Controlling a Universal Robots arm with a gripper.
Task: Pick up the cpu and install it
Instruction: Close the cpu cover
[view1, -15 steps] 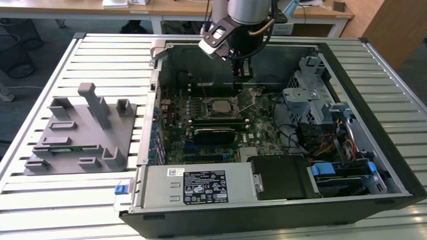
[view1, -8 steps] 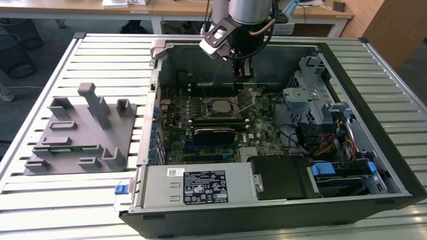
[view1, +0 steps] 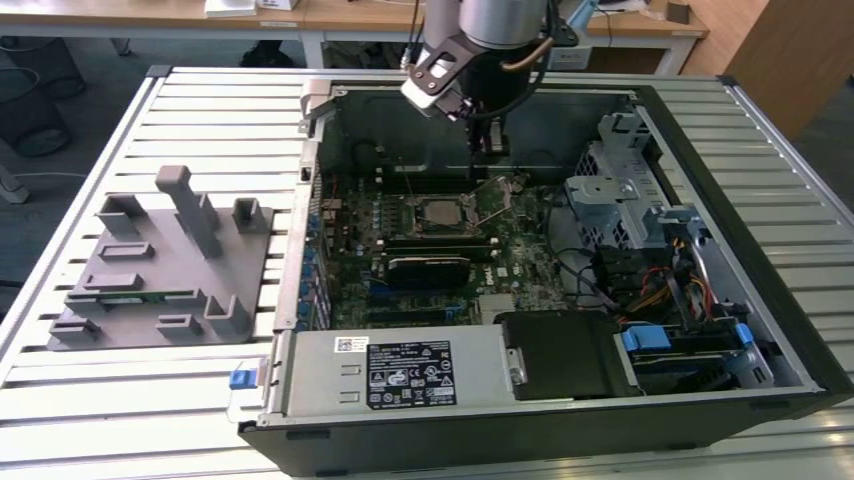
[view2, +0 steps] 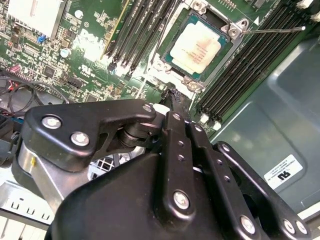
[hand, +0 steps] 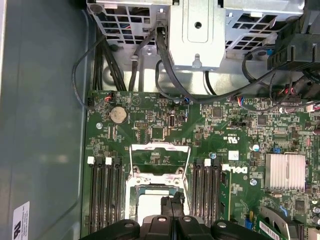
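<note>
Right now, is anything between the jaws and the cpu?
Nothing visible. In the second wrist view the cpu lies uncovered in its socket, and the gripper, jaws shut and empty, hangs near its edge.

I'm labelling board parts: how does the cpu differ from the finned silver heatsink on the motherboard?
The cpu has a flat, smooth top; the heatsink is ridged with fins. The cpu sits in a metal-framed socket between memory slots; the heatsink sits among small board components. Both are silvery and squarish, on the green motherboard.
</note>
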